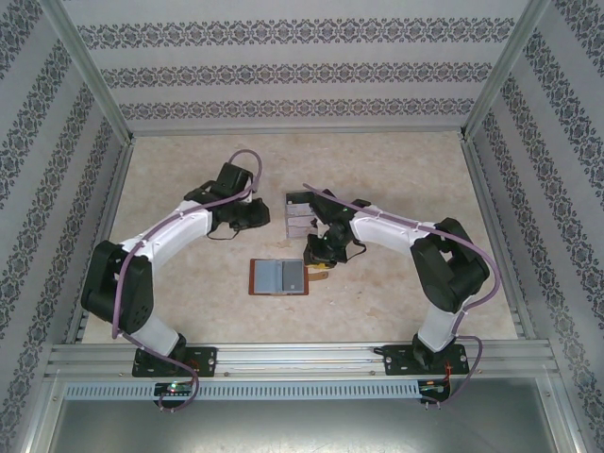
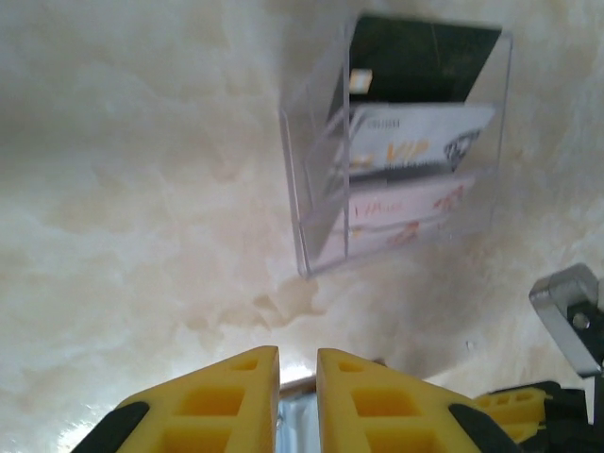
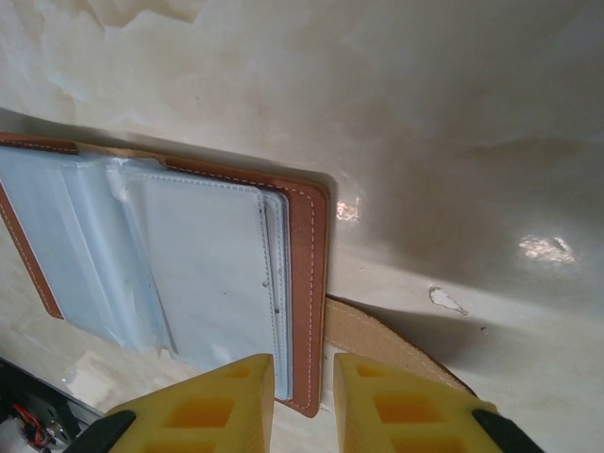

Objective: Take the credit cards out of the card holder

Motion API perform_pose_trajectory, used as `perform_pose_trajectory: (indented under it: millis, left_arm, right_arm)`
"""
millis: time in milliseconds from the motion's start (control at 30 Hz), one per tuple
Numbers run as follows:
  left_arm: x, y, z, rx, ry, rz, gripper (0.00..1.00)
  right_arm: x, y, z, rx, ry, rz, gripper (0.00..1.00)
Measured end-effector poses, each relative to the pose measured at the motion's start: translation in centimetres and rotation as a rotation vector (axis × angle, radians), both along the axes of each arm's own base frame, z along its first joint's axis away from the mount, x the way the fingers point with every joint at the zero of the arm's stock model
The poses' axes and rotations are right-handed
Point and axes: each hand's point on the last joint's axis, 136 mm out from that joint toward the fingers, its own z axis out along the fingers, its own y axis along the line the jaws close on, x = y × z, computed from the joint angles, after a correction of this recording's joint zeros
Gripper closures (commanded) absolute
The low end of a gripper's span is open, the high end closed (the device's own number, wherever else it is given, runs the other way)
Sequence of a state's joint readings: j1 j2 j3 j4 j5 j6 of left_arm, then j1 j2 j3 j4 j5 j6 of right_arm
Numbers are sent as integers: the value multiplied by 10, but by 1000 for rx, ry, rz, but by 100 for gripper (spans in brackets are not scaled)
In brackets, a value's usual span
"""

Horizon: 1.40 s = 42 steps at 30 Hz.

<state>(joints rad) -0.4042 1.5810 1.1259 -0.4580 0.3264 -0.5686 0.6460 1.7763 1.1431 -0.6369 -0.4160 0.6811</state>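
Yellow right jaws, stitched leather wallet (image 3: 307,283)

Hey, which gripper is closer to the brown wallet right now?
Right. The right gripper sits at the right edge of the wallet; the left gripper is farther back, beside the clear rack.

Looks like a lab robot test cell, not a home: aluminium frame posts (image 1: 90,71) at 10 and 2 o'clock, wallpapered panels (image 1: 293,66) boxing in a marble-look table (image 1: 396,160), robot arms (image 1: 160,241) bolted to a slotted rail (image 1: 302,357) at 6.
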Motion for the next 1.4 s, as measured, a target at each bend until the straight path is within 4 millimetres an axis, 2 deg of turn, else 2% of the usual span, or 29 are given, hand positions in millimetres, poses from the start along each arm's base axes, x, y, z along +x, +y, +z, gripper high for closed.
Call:
perform_pose_trajectory:
  millis: [267,433,800,967,1100,1400]
  left_arm:
    - [-33,-30,-16,-26,82,-54,82]
    - [-53,-44,-25,-35,130,-80,83]
    - [-86,-76,-45,-73,238,-135,86]
    - [-92,-89,-50,-101,265,-154,87]
    - [-97,-97,-61,-110,304,-163,87]
    - [-108,-103,-82,-97,373,-172,85]
  right_arm:
    - [-3,-5,-7,-21,9,-2,75]
    - [-7,-9,-18,-46,31,1,75]
    - [-14,-15,-27,-67,55,4,75]
    - [-15,-16,-29,-72,56,3,76]
    - [-15,-16,-30,-74,57,3,76]
    - [-16,-17,-31,-77,57,3,76]
